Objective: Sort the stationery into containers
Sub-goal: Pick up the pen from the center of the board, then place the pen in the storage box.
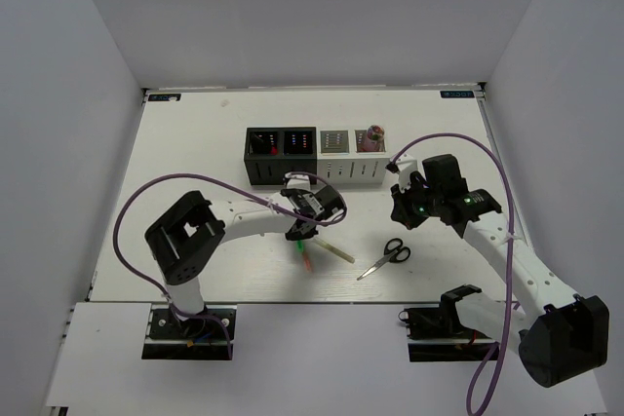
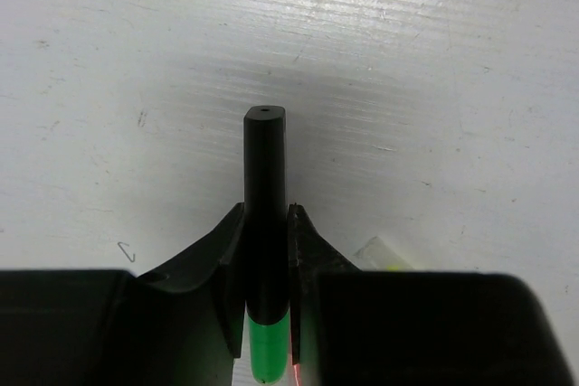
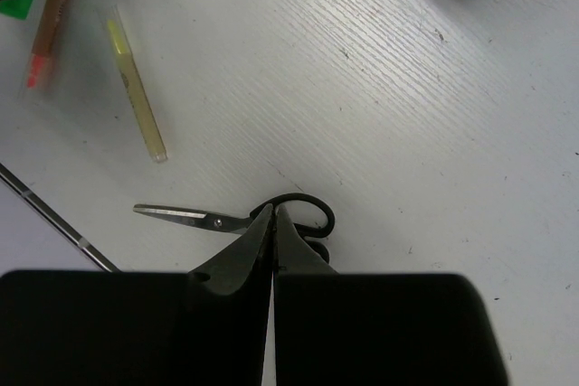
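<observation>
Top view: four boxes in a row on the bench; scissors and pale stick lie loose before them.
Left wrist: left tool grasping black green-capped marker.
Right wrist: right tool clenched, empty, over scissors handles.

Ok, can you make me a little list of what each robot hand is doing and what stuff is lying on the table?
left gripper: shut on the green-capped marker
right gripper: shut, holding nothing, scissors just beyond its fingertips
lying on the table: scissors, pale stick, reddish stick
containers: four in a row, two black, two light; something pink shows in the rightmost one
</observation>
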